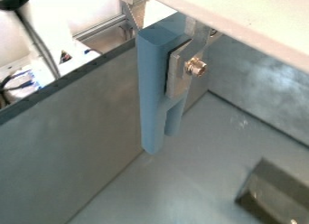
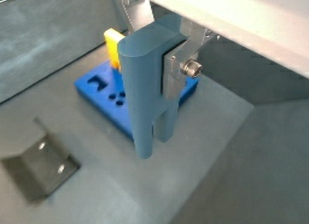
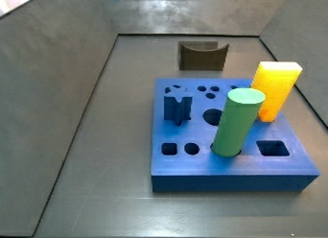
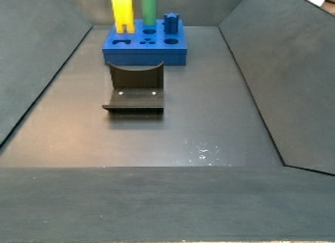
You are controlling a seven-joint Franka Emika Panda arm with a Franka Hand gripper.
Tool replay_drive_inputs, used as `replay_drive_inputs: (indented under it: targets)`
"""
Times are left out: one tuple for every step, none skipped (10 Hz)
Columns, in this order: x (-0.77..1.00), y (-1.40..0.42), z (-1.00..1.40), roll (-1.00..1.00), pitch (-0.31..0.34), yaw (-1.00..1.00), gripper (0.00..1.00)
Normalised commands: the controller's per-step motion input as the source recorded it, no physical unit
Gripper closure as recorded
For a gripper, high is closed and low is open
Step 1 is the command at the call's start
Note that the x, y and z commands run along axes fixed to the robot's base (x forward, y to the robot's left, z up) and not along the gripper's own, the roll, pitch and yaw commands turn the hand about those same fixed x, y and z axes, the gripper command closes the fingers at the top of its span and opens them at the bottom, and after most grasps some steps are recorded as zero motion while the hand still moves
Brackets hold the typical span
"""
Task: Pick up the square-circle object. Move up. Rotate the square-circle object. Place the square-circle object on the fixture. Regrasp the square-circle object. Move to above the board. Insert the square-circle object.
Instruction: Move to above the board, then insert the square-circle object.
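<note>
My gripper (image 1: 165, 70) is shut on the square-circle object (image 1: 156, 92), a slim light blue-grey peg of two joined bars that hangs lengthwise below the fingers. One silver finger plate (image 2: 179, 67) presses its side, and the peg (image 2: 147, 92) hides the other finger. Its lower end is free above the grey floor. The blue board (image 2: 101, 94) lies beyond the peg in a wrist view, and the dark fixture (image 2: 42, 164) stands off to one side. Both side views show the board (image 3: 231, 160) (image 4: 144, 51) and fixture (image 3: 201, 56) (image 4: 135, 88), but neither the gripper nor the peg.
On the board stand a tall green cylinder (image 3: 239, 122), a yellow block (image 3: 274, 88) and a small dark blue piece (image 3: 177, 108). Grey walls (image 4: 53, 80) close in the floor on all sides. The fixture (image 1: 280, 193) is also in a wrist view corner.
</note>
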Motion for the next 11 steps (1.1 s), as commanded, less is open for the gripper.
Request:
replay_drive_inputs:
  targets:
    - [0.69, -1.0, -0.05, 0.0, 0.063, 0.01, 1.0]
    - [0.71, -1.0, -0.06, 0.02, 0.058, 0.01, 1.0]
    - [0.75, -1.0, -0.05, 0.03, 0.048, 0.01, 1.0]
    - [0.54, -0.67, -0.03, 0.06, 0.047, 0.01, 1.0]
    - [0.35, -0.4, -0.02, 0.08, 0.047, 0.01, 1.0]
    - [0.17, -0.21, 0.02, 0.06, 0.041, 0.01, 1.0]
    - [-0.05, 0.0, 0.0, 0.0, 0.0, 0.0, 1.0]
    - [-0.07, -0.08, -0.03, 0.0, -0.006, -0.24, 1.0]
    - [0.0, -0.23, -0.1, -0.05, -0.179, -0.67, 1.0]
    - [0.03, -0.25, -0.18, -0.05, -0.189, -0.77, 1.0]
    - [0.01, -0.25, -0.13, -0.06, -0.147, -0.81, 1.0]
